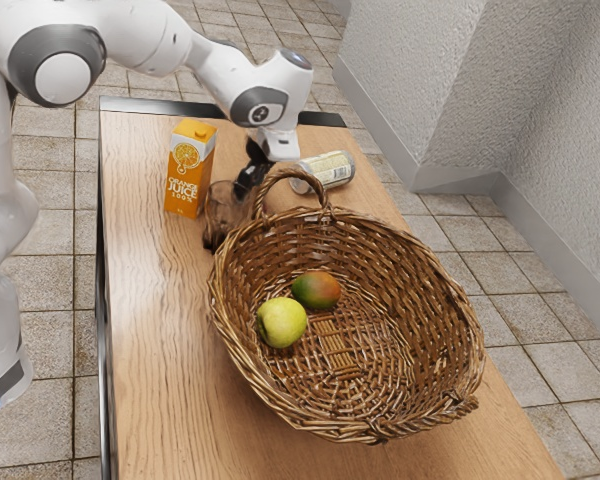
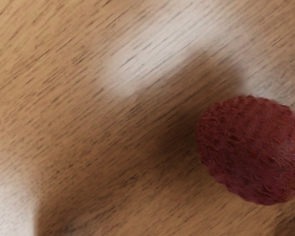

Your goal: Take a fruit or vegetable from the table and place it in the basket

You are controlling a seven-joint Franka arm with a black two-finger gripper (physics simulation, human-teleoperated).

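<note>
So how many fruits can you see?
3: an apple and a mango in the basket, and a lychee on or just above the table. The basket's sides may hide more.

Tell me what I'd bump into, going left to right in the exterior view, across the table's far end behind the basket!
Orange juice carton → drinking glass → black gripper → can lying on its side.

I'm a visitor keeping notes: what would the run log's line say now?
hand: near basket | in basket: apple, mango | red bumpy fruit: near hand, outside basket | grip: unclear
</note>
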